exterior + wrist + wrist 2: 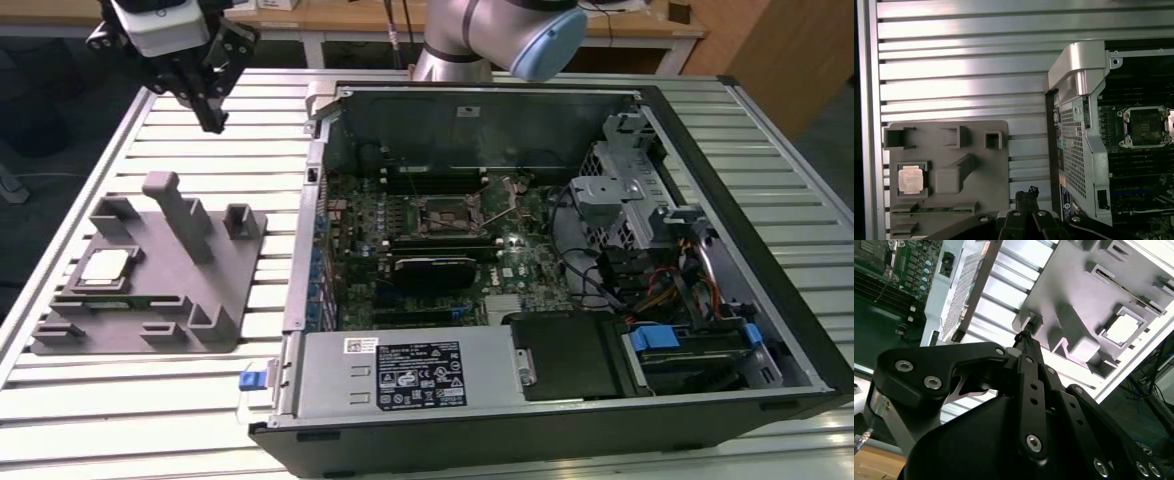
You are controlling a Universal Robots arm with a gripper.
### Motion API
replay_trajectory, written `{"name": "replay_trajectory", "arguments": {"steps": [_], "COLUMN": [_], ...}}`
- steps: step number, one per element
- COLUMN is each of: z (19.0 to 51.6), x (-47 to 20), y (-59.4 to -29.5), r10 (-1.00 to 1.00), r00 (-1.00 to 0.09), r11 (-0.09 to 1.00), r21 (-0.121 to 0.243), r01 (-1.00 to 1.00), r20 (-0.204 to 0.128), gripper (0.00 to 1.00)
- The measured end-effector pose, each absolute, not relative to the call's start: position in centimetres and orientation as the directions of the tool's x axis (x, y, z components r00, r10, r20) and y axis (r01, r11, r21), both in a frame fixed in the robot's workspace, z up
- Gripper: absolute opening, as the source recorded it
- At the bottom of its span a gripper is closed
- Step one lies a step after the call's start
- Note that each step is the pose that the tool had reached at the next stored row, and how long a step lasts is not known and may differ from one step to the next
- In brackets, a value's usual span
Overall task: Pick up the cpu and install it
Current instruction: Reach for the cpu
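Claw (214, 122): fingers drawn together to a point with nothing between them. It hangs over the far part of the table (107, 420), on the exterior view's left, touching nothing.
Claw tips: in the first wrist view (1029, 191) they show against bare slats between holder and case.
Cpu (104, 268): lies flat, silver top up, in a square pocket of the holder. It is well apart from the claw and nearer than it. Both wrist views show it too (910, 179) (1124, 329).
Holder (200, 290): grey block with posts and pockets, on the table just beside the case, on the exterior view's left of it.
Case (507, 120): open, lying on its side, with the board (534, 270) showing.
Socket (447, 212): mid-board inside the case, well apart from the cpu.
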State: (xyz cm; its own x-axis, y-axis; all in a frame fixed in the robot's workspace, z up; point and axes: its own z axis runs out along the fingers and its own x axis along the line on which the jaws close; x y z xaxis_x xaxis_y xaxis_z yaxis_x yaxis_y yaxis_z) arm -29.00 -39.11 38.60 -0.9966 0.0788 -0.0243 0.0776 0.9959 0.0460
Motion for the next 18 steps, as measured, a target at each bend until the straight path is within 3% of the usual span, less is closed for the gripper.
{"name": "replay_trajectory", "arguments": {"steps": [18], "z": [38.4], "x": [-32.4], "y": [-39.1], "r10": [0.079], "r00": [-0.997], "r11": [0.996], "r21": [0.046], "r01": [0.078], "r20": [-0.024], "gripper": [0.11]}}
